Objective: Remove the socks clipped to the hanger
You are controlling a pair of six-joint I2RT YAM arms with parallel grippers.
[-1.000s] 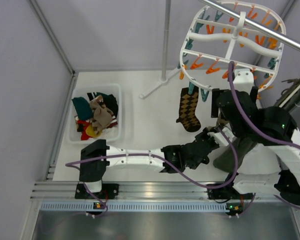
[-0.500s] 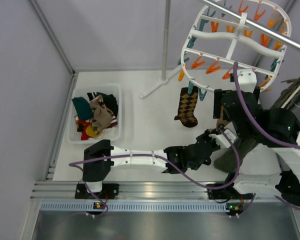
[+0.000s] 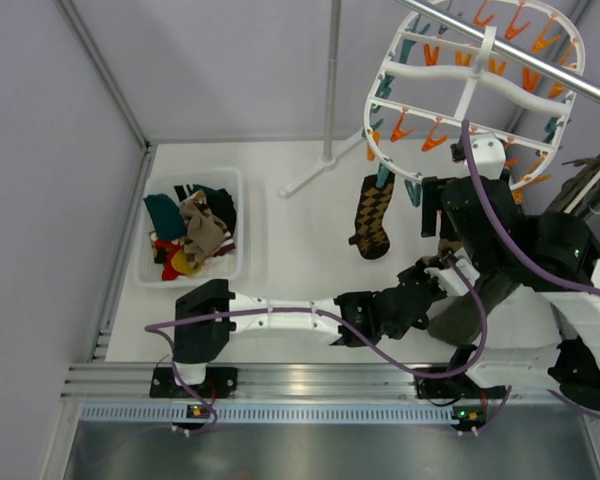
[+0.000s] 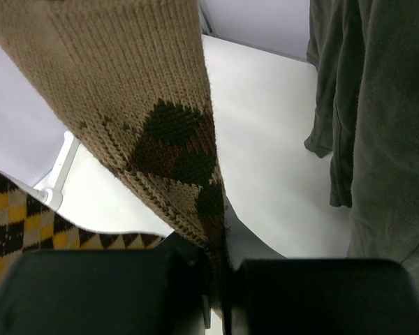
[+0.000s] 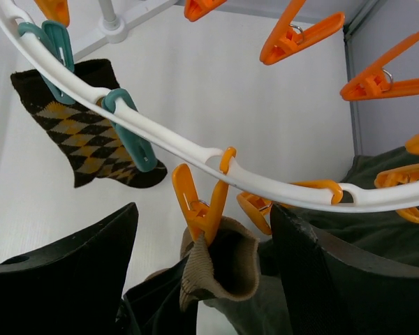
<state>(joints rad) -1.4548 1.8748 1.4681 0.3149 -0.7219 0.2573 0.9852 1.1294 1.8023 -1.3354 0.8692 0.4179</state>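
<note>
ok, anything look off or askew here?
Mainly the tan sock: the left gripper is shut on its lower end, stretching it taut, while an orange clip on the hanger grips its cuff. Nothing looks spilled or damaged.

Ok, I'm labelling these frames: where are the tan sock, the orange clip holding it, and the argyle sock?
tan sock (image 5: 223, 272), right wrist view, on its open cuff.
orange clip (image 5: 187, 195), right wrist view, on its body above the sock.
argyle sock (image 5: 84, 139), right wrist view, on the diamond pattern.

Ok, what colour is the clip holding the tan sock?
Orange; the clip on the tan sock shows best in the right wrist view.
</note>
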